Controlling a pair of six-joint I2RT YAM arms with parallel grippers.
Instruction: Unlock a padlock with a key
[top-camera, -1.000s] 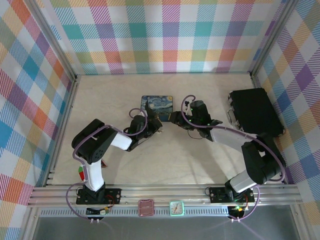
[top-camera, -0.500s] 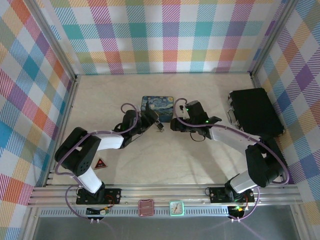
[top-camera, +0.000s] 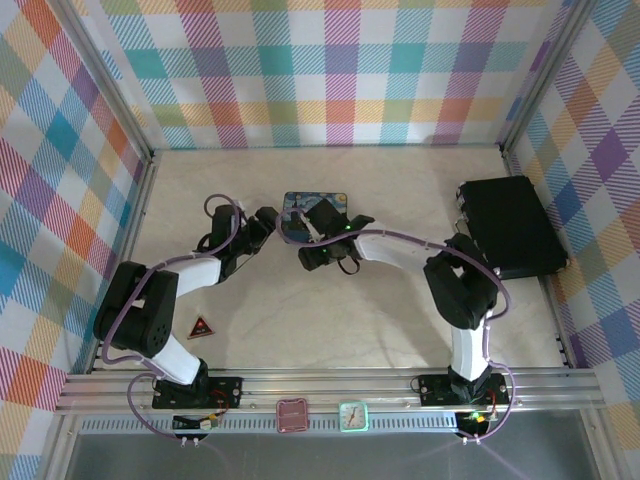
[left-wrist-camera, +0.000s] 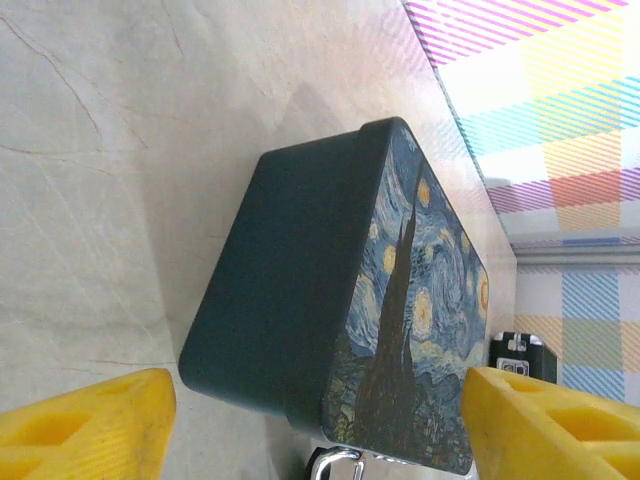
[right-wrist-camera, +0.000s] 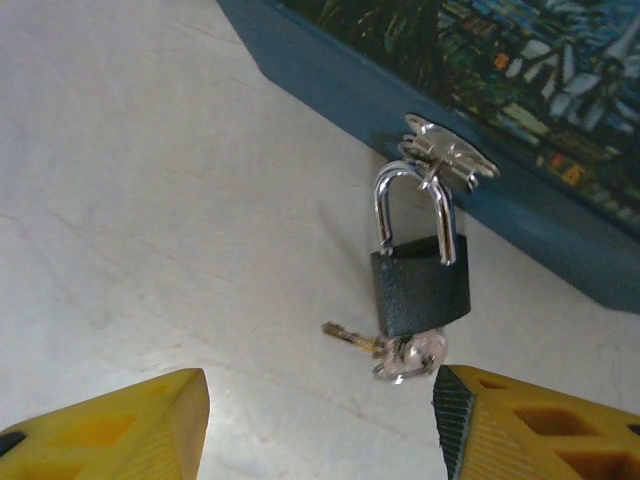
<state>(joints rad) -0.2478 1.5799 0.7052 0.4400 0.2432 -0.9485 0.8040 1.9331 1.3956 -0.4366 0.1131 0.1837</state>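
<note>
Yellow right pincer (right-wrist-camera: 320, 388) gapes empty before the padlock (right-wrist-camera: 421, 288); left pincer (left-wrist-camera: 320, 388) gapes empty too.

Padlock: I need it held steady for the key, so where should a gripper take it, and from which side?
Probably take the padlock by its dark body, pinched across the two narrow edges from above. Its shackle is hooked into the clasp of the tin, and the key sits at its bottom end, so those edges look freest.
</note>
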